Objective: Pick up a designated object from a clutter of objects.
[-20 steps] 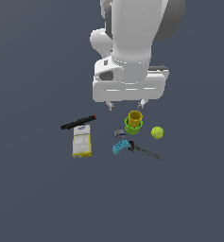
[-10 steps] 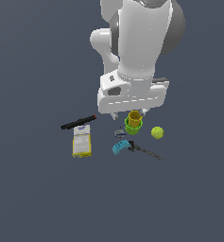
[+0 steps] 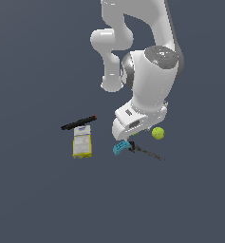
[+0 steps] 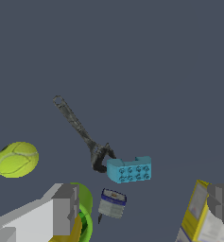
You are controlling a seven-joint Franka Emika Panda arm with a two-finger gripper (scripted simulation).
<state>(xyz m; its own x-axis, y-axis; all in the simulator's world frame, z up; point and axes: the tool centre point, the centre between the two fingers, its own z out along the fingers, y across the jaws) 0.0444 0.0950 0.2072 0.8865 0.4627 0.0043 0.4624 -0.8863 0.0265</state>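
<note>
Grey, blocky fingers (image 4: 65, 208) of the gripper (image 4: 142, 208) stood wide apart at the near edge of the wrist view, holding nothing. Between them lay a small blue-and-white capped cylinder (image 4: 112, 203); a green cup holding a yellow cup (image 4: 85, 212) sat beside one finger, a yellow-and-white box (image 4: 198, 215) by the other. Beyond, a light-blue studded block (image 4: 129, 169) touched the dark end of the thin, dark-grey wrench, which stretched away across the floor. A yellow-green ball (image 4: 16, 159) lay apart. In the exterior view, a black marker with a red tip (image 3: 79, 122) lay just beyond the box.
</note>
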